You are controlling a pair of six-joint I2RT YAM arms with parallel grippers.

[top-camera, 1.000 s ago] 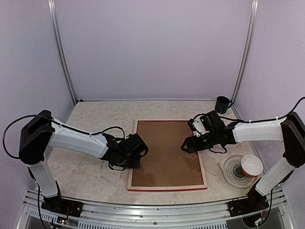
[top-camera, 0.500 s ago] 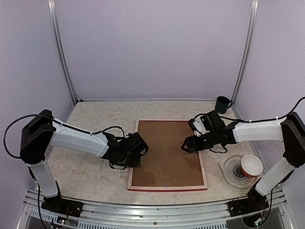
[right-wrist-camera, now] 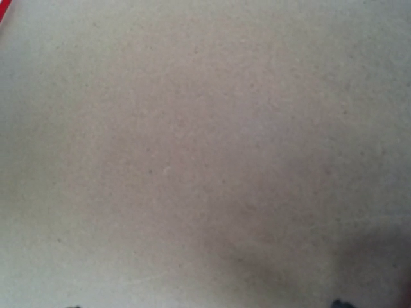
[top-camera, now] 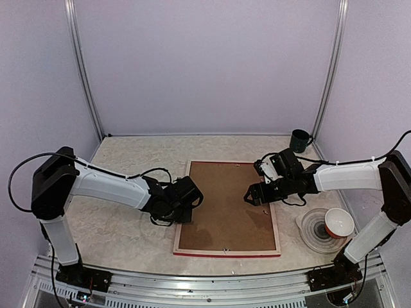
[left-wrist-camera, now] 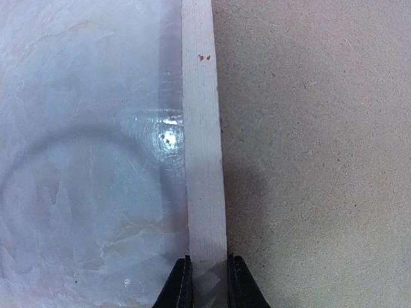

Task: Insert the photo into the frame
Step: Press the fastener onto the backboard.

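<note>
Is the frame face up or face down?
Face down: the frame shows its pale wood back, brown backing board facing up, red only along the near and far edges.

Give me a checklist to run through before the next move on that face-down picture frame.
1. Left gripper closed on the left rail of the red-edged pale-wood picture frame: ok.
2. Right gripper open, over the brown fibreboard backing board: ok.
3. Backing board lying within the frame: ok.
4. Photo under the board: cannot tell, hidden.
5. Stacked bowls apart from the frame: ok.
</note>
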